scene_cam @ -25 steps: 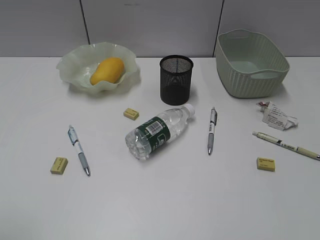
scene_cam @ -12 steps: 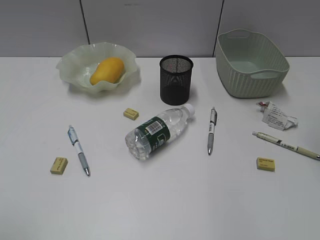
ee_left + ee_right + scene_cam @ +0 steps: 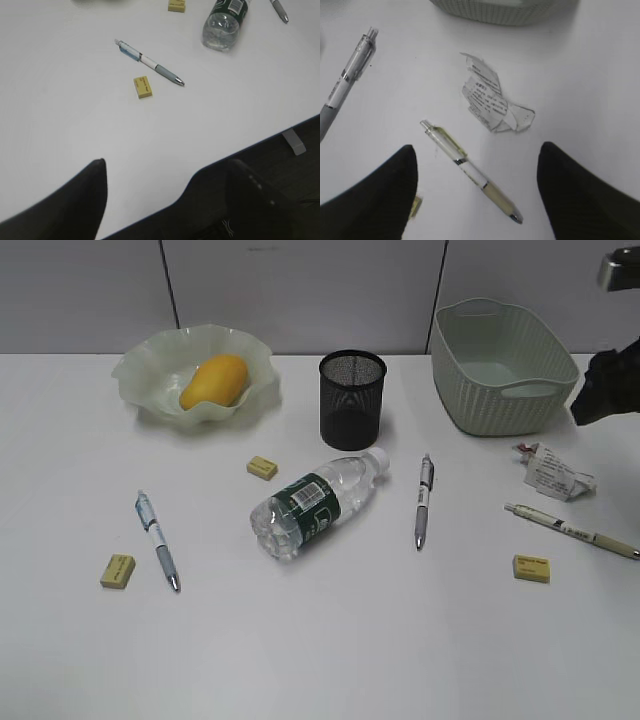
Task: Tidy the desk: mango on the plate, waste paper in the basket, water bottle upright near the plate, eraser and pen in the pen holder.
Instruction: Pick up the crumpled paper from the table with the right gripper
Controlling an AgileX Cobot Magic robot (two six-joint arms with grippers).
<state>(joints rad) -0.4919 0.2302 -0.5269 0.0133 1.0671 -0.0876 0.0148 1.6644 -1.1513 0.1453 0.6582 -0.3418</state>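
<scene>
The mango point(image 3: 213, 381) lies in the wavy plate point(image 3: 140, 370) at the back left. The water bottle point(image 3: 315, 502) lies on its side mid-desk, in front of the black mesh pen holder point(image 3: 352, 398). The waste paper point(image 3: 550, 472) sits on the desk in front of the basket point(image 3: 500, 365). My right gripper point(image 3: 477, 150) is open and empty, hovering above a cream pen point(image 3: 470, 170), with the paper point(image 3: 490, 100) just beyond it. My left gripper point(image 3: 167, 165) is open and empty over the desk's front edge, away from a pen point(image 3: 150, 63) and an eraser point(image 3: 143, 87).
Three pens lie on the desk: left point(image 3: 158, 539), middle point(image 3: 424, 501), right point(image 3: 570, 530). Three yellow erasers lie at the left point(image 3: 117, 571), the middle point(image 3: 262, 468) and the right point(image 3: 531, 568). The right arm point(image 3: 610, 380) shows at the right edge.
The right arm has come into the exterior view at the right edge, near the basket and the waste paper. The objects on the desk have not moved.
</scene>
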